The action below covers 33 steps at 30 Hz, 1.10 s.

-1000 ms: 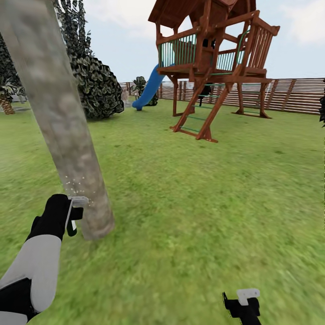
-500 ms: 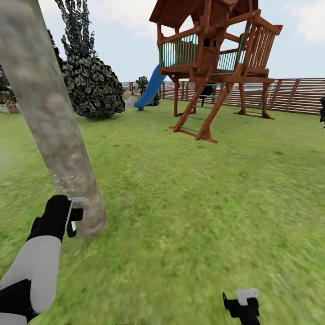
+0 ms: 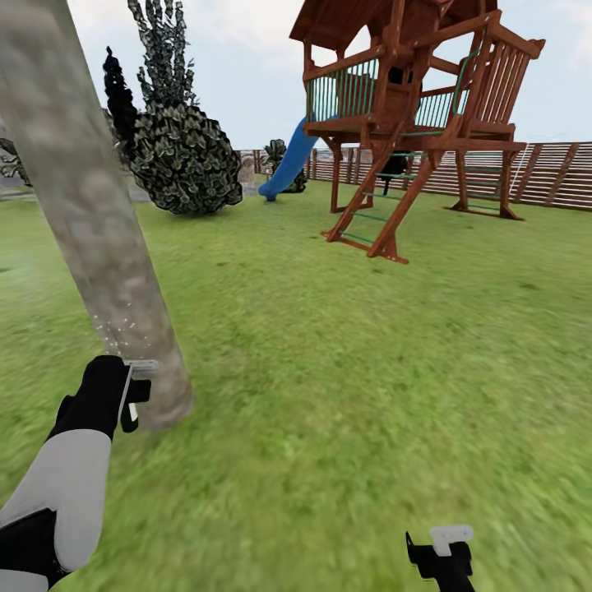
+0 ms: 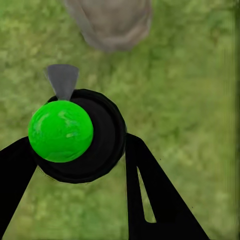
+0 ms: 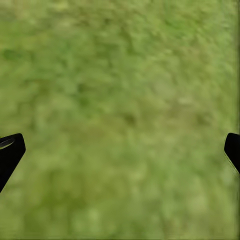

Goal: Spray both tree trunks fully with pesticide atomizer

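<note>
At the far left of the head view we noted the left gripper [image 3: 131,395] low over the lawn [image 3: 345,345], its black fingers [image 4: 150,200] clamped on the pesticide atomizer [image 4: 75,132]. In the left wrist view the atomizer showed as a black round body with a bright green ball on top and a grey nozzle pointing at the base of the tree trunk [image 3: 90,205]. The nozzle sat just beside the trunk's foot, and a scatter of pale droplets [image 3: 123,329] hung against the bark above it. The trunk was mottled grey-brown and leaned across the upper left of the head view, its crown out of frame.

Behind it stood a round dark bush [image 3: 185,160] with narrow dark trees rising above. Further right we recorded a blue slide [image 3: 288,168] running down from a wooden playhouse [image 3: 411,107] on stilts, with a ladder to the grass. A brown slatted fence [image 3: 551,173] closed the background.

At the lower right the right gripper [image 3: 444,555] hung over bare grass, well apart from the tree. In the right wrist view its fingertips [image 5: 10,152] stood wide apart at either edge, nothing between them.
</note>
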Available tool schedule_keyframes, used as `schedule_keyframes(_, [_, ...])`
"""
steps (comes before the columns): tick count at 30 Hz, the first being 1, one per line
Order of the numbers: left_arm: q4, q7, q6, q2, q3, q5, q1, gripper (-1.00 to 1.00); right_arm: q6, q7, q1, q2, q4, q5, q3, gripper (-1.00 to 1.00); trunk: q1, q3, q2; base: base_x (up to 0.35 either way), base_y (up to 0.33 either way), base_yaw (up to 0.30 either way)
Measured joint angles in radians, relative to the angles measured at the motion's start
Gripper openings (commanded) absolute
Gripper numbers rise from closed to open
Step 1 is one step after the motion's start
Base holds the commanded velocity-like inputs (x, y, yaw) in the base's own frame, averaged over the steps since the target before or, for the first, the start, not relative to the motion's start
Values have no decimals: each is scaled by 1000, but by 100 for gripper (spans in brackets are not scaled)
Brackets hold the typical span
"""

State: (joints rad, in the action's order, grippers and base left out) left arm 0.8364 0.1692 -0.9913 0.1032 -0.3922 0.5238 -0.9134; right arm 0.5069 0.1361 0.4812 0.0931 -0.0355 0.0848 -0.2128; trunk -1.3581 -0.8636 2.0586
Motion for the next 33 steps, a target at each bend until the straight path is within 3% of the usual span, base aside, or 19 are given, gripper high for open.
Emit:
schedule_keyframes(8, [0, 0, 0, 0, 0, 0, 0, -100, 0, 0, 0, -1, 0, -1, -1, 100, 0, 0, 0, 290, -133, 20])
schedule_keyframes(17, [0, -1, 0, 2, 0, 0, 0, -100, 0, 0, 0, -1, 0, -1, -1, 100, 0, 0, 0, 288, -141, 262])
schedule_keyframes(24, [2, -1, 0, 6, -1, 1, 0, -100, 0, 0, 0, -1, 1, -1, -1, 100, 0, 0, 0, 52, -256, 258])
schedule_keyframes(33, [1, -2, 0, 6, -1, 2, 0, -100, 0, 0, 0, 1, 1, -1, 1, 100, 0, 0, 0, 187, -214, 15])
